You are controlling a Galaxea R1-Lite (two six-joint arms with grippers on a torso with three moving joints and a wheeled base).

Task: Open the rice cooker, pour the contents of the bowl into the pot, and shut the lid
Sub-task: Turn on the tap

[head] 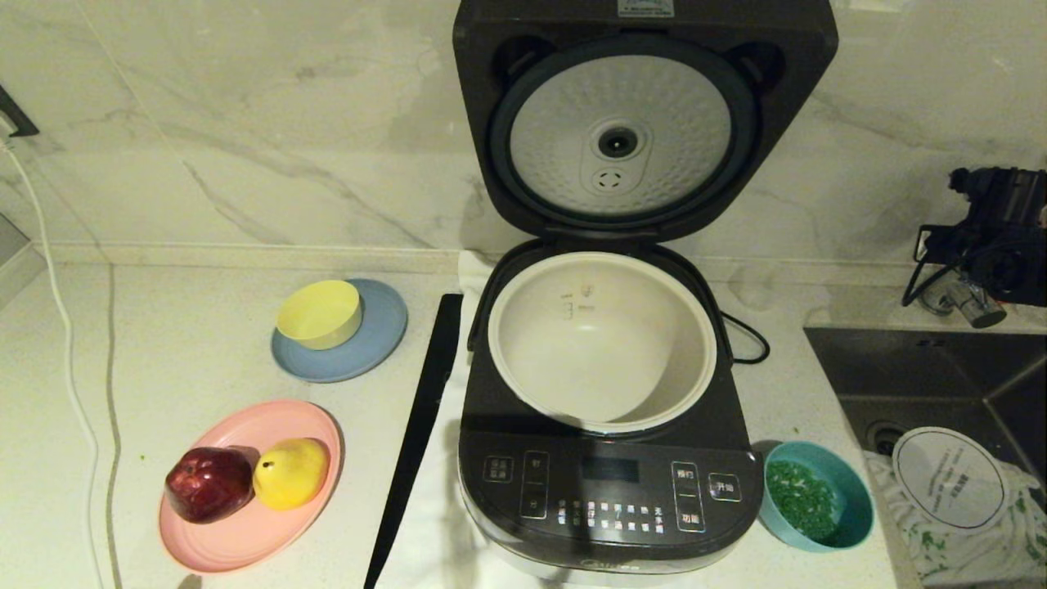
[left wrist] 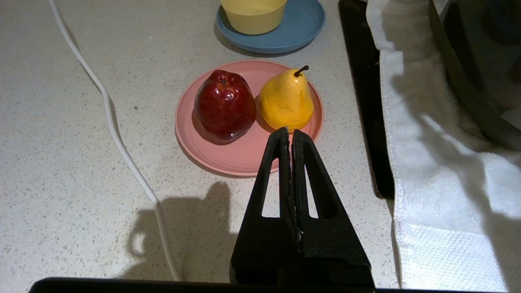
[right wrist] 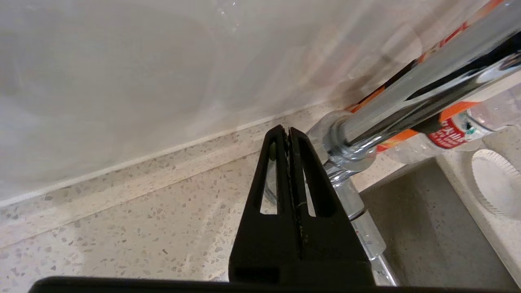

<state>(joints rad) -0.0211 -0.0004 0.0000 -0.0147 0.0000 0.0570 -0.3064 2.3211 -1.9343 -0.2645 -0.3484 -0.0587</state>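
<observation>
So the lid (head: 619, 123) is already up and the pot (head: 602, 339) sits bare inside the rice cooker (head: 605, 491), so I'd say the bowl pickup is the step in hand. The bowl (head: 818, 495) sits on the counter (head: 164, 343) against the cooker's front right corner, with the contents (head: 800, 497) heaped inside.

The right gripper (right wrist: 290, 134) has its jaws pressed together on nothing, and the bowl is nowhere ahead of them: just ahead and to one side is a chrome faucet (right wrist: 407, 114) by the sink (head: 924, 368). It would need to swing back toward the bowl, part the jaws, and pinch the rim on the side away from the cooker (keep it level, those green bits spill easily).

The left gripper (left wrist: 291, 134) is parked with jaws together too, with a pink plate (left wrist: 244, 158) holding an apple (left wrist: 224, 105) and a pear (left wrist: 287, 99) just ahead of them.

Only the head view shows the bowl and the pot. The wrist views show the jaws.
</observation>
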